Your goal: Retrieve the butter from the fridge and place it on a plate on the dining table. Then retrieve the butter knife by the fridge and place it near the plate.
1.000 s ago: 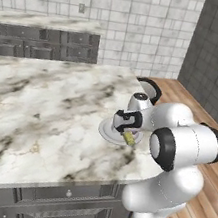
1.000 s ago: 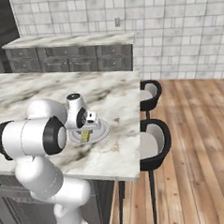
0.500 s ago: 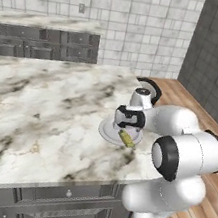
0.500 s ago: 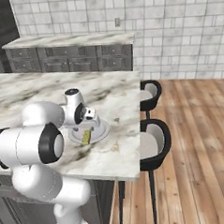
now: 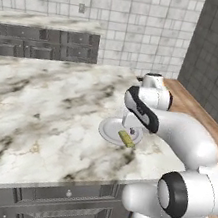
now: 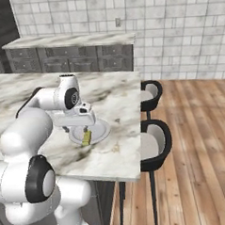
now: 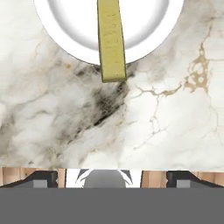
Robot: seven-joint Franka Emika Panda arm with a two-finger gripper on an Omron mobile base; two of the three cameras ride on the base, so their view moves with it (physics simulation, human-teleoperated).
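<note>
Now: butter on plate, jaws spread

Butter [image 7: 112, 41] lies across the plate [image 7: 65, 26], one end poking out past the rim over the marble of the table [image 7: 166, 113]. Hand view: stick runs lengthwise toward me, roughly straight, pale yellow-green against the grey-white dish.

My jaws are spread wide, nothing pinched between them. Gripper [image 6: 79, 122] hovers over the marble on my side of the plate, apart from the butter. In the hand view the two dark tips sit far apart at bottom, one twd each side.

Left base view: plate [image 5: 108, 129] sits near the table's front right corner, butter [image 5: 126, 138] on its right part, tilted diagonally w/ an end at the rim. My arm curves over from the right; hand is raised on my side of the plate.

Right base view: plate [image 6: 102, 130] near the table [image 6: 121, 151] edge closest to the two black stools [image 6: 156, 142]; butter [image 6: 86, 136] near my hand. Stools stand just beside the table edge, wood floor [image 6: 197, 151] beyond.

Marble counter [image 6: 67, 40] w/ dark drawers along tiled back wall, well apart from the table.
</note>
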